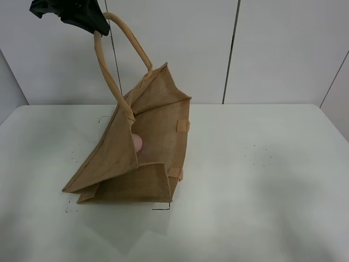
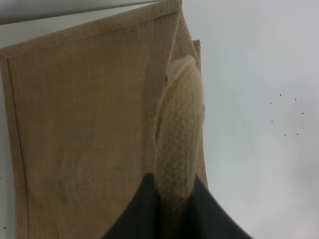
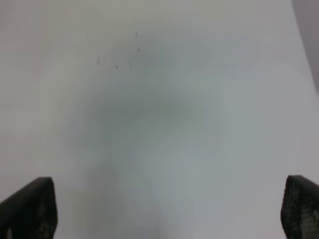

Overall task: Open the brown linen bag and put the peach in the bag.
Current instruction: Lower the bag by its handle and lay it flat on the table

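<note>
The brown linen bag [image 1: 117, 153] sits left of centre on the white table [image 1: 262, 180], tipped over with its mouth gaping, and the pink rounded peach [image 1: 137, 143] is inside it, low against the coarse woven wall; only the high camera catches that. The left gripper [image 1: 98, 30] has its jaws pinched on one thick rolled handle [image 1: 104, 71], holding it up high, and its wrist view shows that fuzzy lighter-tan weave up close. The right gripper [image 3: 164, 209] only shows in its own wrist view, jaws spread wide over bare tabletop.
</note>
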You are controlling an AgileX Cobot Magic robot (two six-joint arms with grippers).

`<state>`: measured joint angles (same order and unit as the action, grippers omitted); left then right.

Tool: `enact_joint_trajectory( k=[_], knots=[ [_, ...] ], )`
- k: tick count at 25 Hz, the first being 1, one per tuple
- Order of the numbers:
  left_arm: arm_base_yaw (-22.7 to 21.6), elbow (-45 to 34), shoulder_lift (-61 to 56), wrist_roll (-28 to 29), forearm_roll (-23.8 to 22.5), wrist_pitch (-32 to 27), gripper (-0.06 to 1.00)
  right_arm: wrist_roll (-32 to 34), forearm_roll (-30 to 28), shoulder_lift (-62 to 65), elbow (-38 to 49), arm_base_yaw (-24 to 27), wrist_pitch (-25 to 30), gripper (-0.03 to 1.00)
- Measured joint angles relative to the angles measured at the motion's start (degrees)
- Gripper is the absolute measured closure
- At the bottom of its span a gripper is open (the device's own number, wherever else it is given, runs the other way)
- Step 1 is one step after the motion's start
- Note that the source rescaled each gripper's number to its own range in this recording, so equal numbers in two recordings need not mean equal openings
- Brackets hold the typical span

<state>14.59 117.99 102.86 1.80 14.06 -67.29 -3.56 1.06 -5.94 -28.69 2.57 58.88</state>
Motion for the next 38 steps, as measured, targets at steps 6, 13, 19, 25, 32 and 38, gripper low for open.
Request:
enact_joint_trajectory(
  k=[6,13,19,25,32,38],
  knots=[
    [0.0,0.0,0.0,-0.12,0.0,0.0,0.94,0.04,0.0,6.12,0.0,0.0,-0.13,-0.03],
    [0.0,0.0,0.0,-0.96,0.0,0.0,0.94,0.04,0.0,6.12,0.0,0.0,-0.13,-0.03],
    [0.0,0.0,0.0,-1.01,0.0,0.0,0.94,0.04,0.0,6.12,0.0,0.0,-0.15,-0.03],
    [0.0,-0.12,0.0,-1.01,0.0,0.0,0.94,0.04,0.0,6.12,0.0,0.0,-0.15,-0.03],
    [0.0,-1.33,2.44,-1.07,1.15,0.1,0.94,0.04,0.0,6.12,0.0,0.0,-0.2,-0.03],
    [0.24,-1.74,11.45,-1.07,2.82,0.22,0.94,0.04,0.0,6.12,0.0,0.0,-0.2,-0.03]
  ],
)
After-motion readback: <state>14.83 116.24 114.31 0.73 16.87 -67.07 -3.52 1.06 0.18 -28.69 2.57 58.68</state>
